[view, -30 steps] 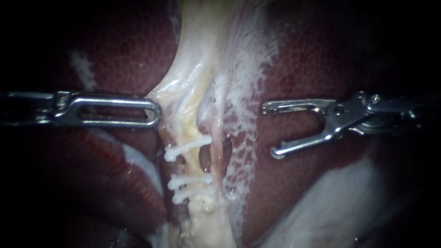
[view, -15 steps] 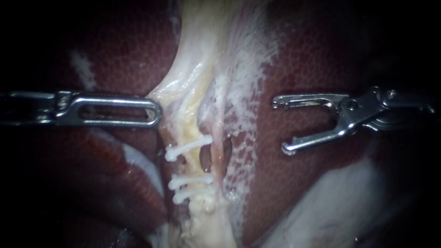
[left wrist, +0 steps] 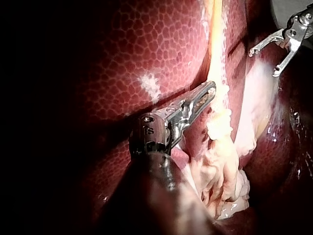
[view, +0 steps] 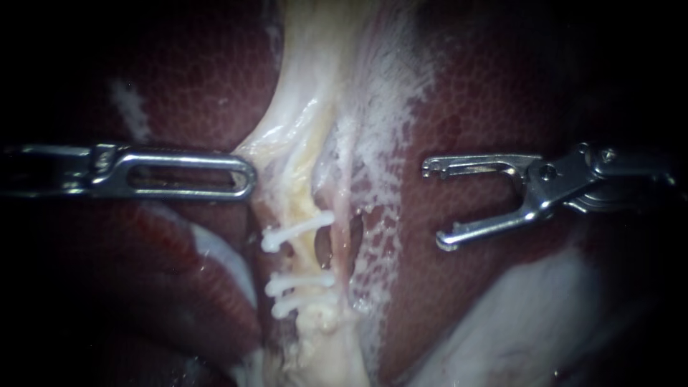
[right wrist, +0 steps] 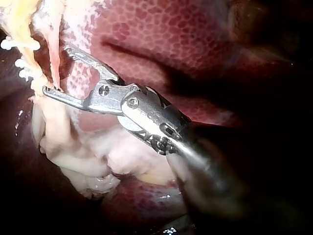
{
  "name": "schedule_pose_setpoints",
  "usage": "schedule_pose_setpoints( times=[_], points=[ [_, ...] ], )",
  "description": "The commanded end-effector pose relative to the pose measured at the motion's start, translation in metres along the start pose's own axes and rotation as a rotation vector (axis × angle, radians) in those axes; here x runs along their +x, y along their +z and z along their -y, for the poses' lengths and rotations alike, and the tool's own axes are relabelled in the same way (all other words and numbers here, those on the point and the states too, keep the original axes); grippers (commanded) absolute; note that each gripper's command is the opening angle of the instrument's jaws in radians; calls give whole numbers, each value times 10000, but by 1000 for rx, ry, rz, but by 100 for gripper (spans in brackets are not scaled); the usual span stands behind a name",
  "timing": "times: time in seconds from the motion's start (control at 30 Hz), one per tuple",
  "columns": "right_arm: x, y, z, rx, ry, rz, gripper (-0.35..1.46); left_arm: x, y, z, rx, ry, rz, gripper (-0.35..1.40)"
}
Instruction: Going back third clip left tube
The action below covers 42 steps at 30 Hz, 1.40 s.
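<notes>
Endoscope view: your right instrument (view: 433, 206) has backed off rightward, pincer spread and empty; three clips (view: 297, 282) sit on the left tube (view: 299, 204), so retreat looks nearly done.

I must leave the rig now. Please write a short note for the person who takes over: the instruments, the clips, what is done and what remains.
Left instrument: jaws shut on the pale tissue beside the left tube.
Right instrument: jaws open, empty, over the liver, apart from the tube.
Done: three clips sit across the left tube.
Left: probably only to draw the right instrument clear; the tube is uncut.
</notes>
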Motion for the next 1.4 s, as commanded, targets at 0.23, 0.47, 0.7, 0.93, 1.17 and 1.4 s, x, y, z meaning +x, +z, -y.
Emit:
schedule_pose_setpoints(
  times=[0.23,0.47,0.7,0.93,1.17,1.4],
  points=[
    [1,0,0,-1,0,0,60,14,19,-13,-6,-7,1,-35],
    [0,0,0,-1,0,0,60,20,34,-17,2,-16,-6,-35],
    [-1,2,1,1,-7,0,60,20,41,-20,6,-20,-8,-35],
    [-3,7,4,6,-4,-1,60,21,42,-21,4,-20,-10,-35],
    [-3,7,5,6,2,-1,60,22,43,-21,2,-20,-12,-35],
    [-3,7,5,6,2,-1,60,22,44,-21,4,-25,-13,-35]
  ],
)
